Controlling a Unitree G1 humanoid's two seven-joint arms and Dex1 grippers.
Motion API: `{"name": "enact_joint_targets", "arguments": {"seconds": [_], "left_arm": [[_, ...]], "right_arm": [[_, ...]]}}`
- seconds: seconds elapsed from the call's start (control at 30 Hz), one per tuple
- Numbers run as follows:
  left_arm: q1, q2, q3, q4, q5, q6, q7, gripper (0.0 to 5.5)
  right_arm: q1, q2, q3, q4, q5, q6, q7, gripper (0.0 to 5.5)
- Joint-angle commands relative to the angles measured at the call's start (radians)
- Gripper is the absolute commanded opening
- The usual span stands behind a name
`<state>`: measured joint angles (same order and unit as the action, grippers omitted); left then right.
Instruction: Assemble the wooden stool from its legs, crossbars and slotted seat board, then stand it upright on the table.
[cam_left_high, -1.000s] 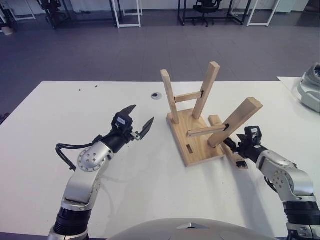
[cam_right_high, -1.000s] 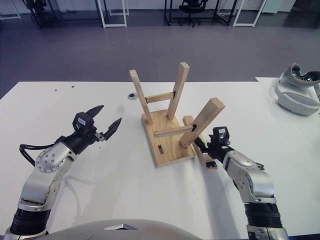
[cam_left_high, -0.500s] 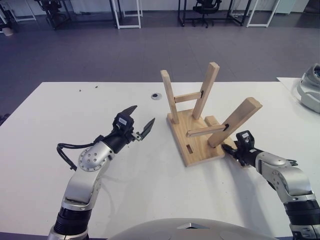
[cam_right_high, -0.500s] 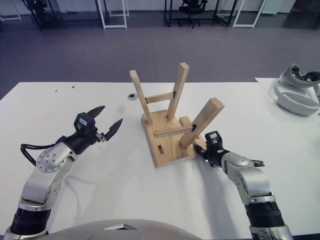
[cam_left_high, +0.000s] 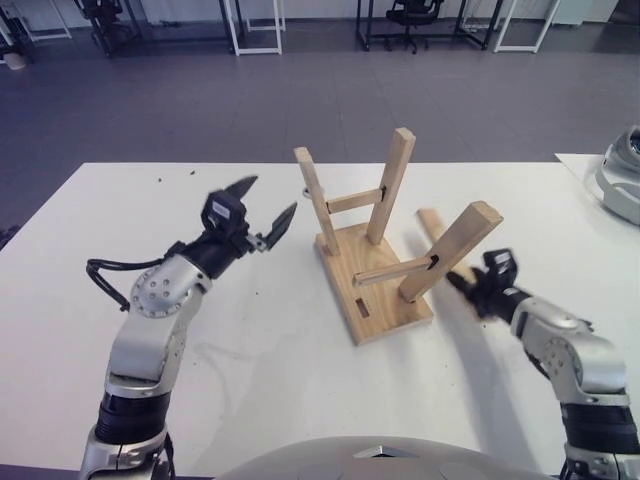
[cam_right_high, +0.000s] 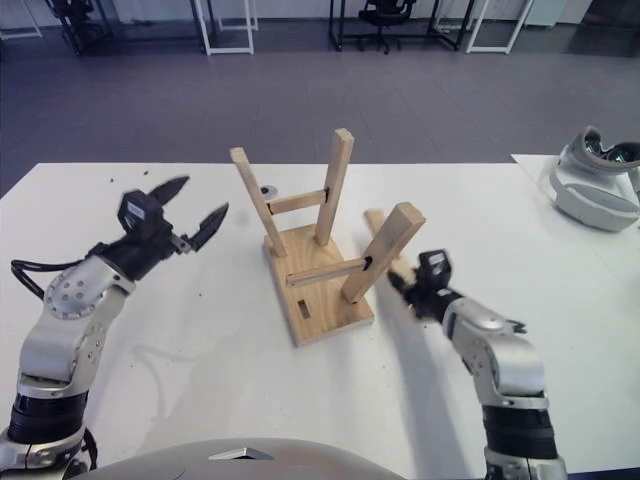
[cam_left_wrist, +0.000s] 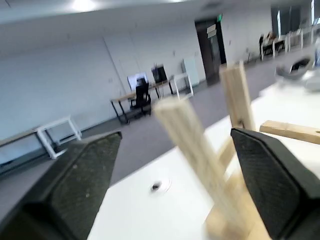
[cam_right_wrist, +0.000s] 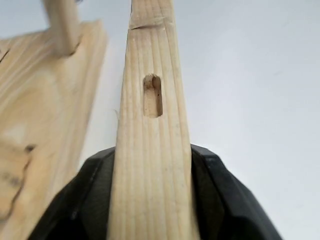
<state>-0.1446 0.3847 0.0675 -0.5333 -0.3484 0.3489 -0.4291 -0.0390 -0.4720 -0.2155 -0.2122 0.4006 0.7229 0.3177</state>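
Risks toppling the upturned three-legged stool (cam_left_high: 375, 290) on the surface (cam_left_high: 120, 200) by swinging the loose leg (cam_right_wrist: 150, 135), clenched in the right hand (cam_left_high: 472, 288), against the leaning leg (cam_left_high: 450, 250), with the left hand (cam_left_high: 265, 205) released, bracing nothing.

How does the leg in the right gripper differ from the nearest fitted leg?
The held leg is loose, clamped in the right gripper's jaws; the fitted leg stands in the board. The held leg's slot is empty; the fitted leg's holds a crossbar. The held leg lies low over the table; the fitted leg rises at a slant. Both are pale square wood.
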Motion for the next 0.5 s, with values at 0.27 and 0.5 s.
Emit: {"name": "enact_joint_targets", "arguments": {"seconds": [0.27,0.5], "left_arm": [[-0.650,-0.242,0.145,0.150,-0.629,0.124,0.231,4.01],[-0.669,-0.251,0.130,0.160,-0.706,0.150,0.239,2.91]], "right_arm": [[-0.618,-0.063,0.211,-0.175,-0.125,-0.557,0.240,2.06],[-0.607,-0.019,0.286,-0.183,-0.206,-0.621,0.242,2.06]]}}
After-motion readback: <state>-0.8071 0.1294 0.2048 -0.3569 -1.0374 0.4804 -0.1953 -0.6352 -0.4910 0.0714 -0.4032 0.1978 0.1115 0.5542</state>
